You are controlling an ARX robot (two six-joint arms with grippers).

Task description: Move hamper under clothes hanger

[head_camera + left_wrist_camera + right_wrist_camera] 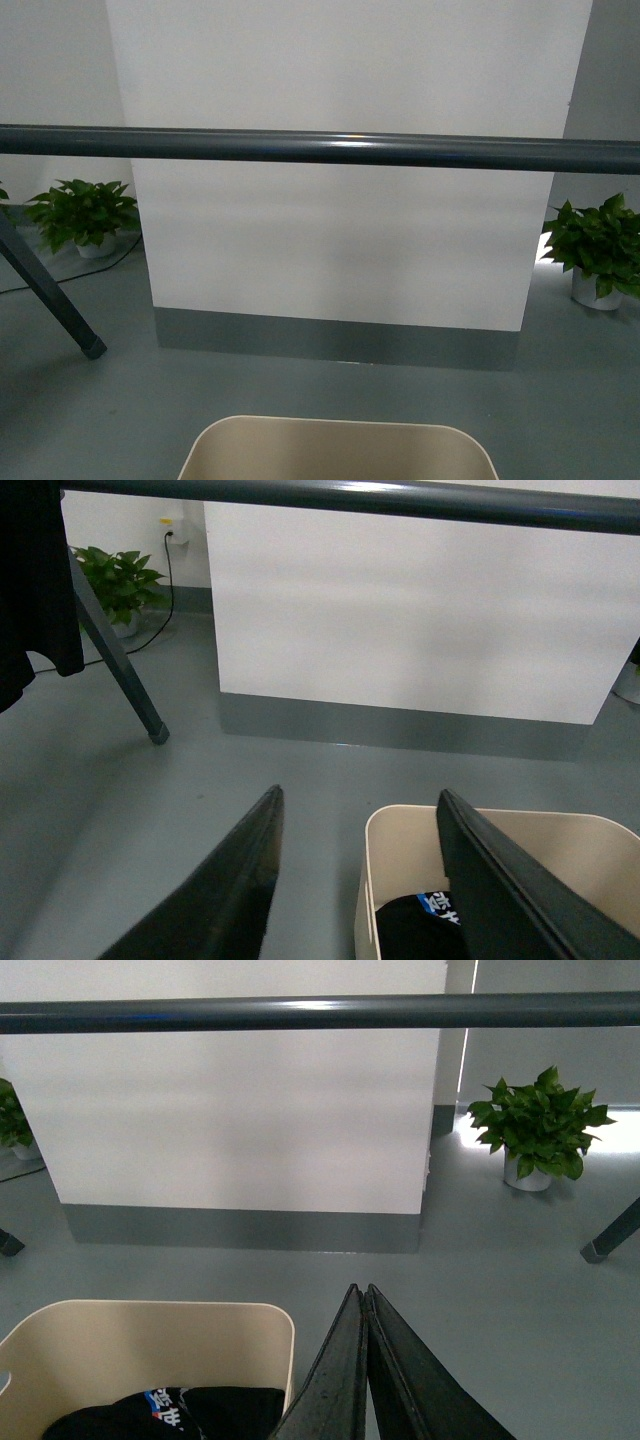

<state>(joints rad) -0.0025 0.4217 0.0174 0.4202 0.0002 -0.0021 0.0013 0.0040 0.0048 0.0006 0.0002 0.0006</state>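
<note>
Hamper (337, 450) and rack are seen in line: the beige bin sits at the near edge of the floor in the front view, and the clothes hanger (320, 147) runs left to right as one long horizontal bar farther off and higher up. The bin is judged not yet under the bar, so the coming move would be a push away from the robot, across the bar's long axis. The hamper's near-to-far reach cannot be told, since only its far rim is shown.

In the left wrist view the left gripper (360, 880) is spread wide, one finger outside the bin's left wall and the other over its inside, so the wall is straddled; contact cannot be told. In the right wrist view the right gripper (362, 1360) is pressed closed with nothing between its fingers, just beside the bin's right wall and outside it. Both arms are about equally near the bin, one at each side.

Counted: one hamper, one rack bar, two rack legs partly visible, two potted plants (82, 215), one dark garment (35, 580) hung at the rack's left end, and dark clothing (170, 1415) inside the bin.
</note>
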